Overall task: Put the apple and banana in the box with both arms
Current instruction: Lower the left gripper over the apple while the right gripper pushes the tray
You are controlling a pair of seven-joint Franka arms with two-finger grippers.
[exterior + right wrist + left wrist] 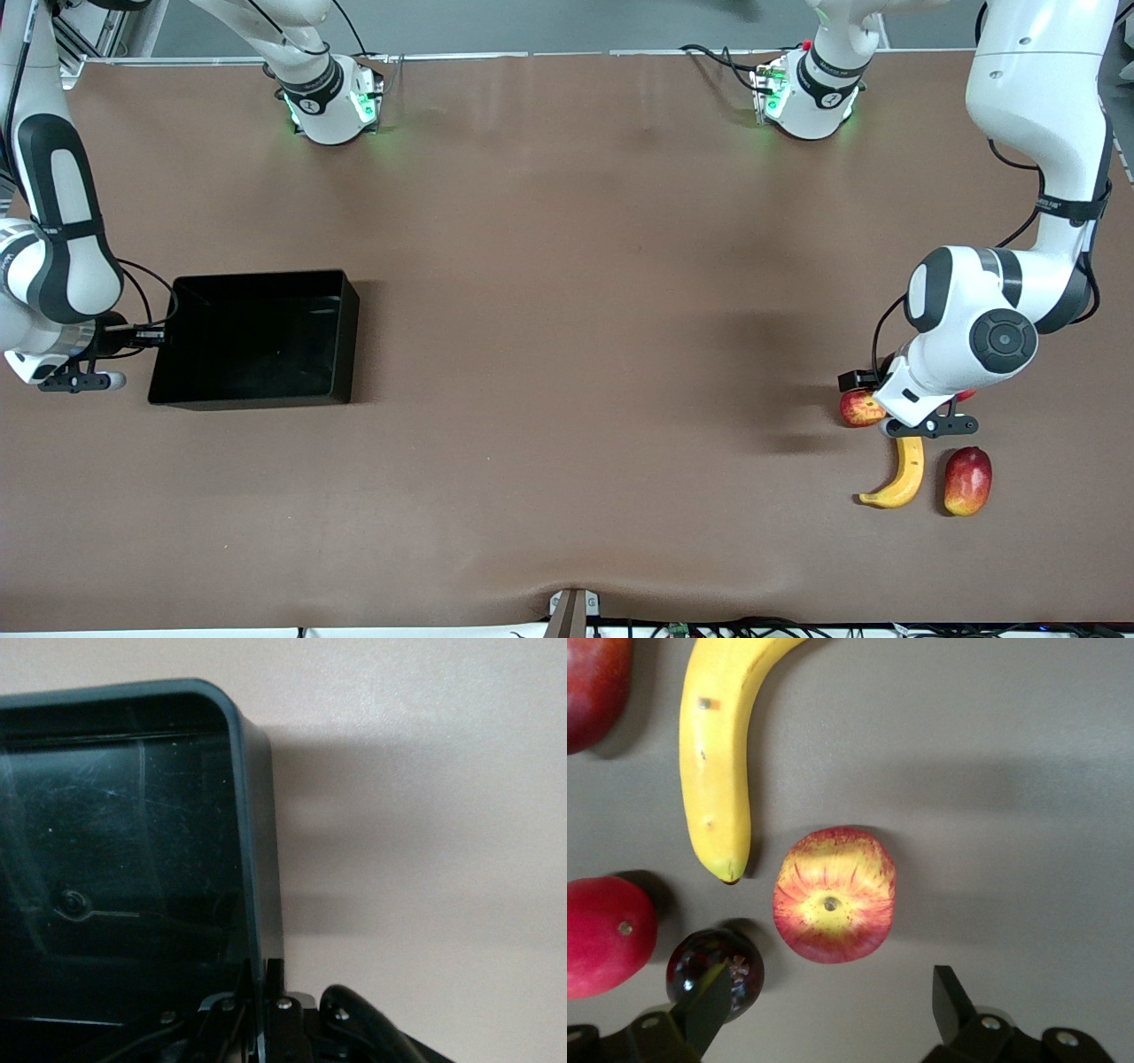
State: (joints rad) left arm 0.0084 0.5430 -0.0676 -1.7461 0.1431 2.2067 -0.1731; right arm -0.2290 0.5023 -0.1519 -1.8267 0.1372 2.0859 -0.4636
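**Inspector:** Box [257, 337] status?

**Clerk:** Empty; right gripper [263, 992] had its jaws clamped on its wall.

**Inspector:** Fruit?

**Clerk:** Apple [834, 894] and banana [718, 753] lay on the desk [567, 310], unmoved. Left gripper [833, 1005] hovered over the apple, jaws apart. Nothing placed.

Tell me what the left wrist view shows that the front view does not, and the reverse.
Only the left wrist view shows a small dark round fruit beside the apple, most of the smooth red fruit, and the left pincer open above the apple.

Only the front view shows the box, the right pincer at its wall toward the right arm's end, and much of both arms.

Both show the apple, the banana and the mango on the brown table.
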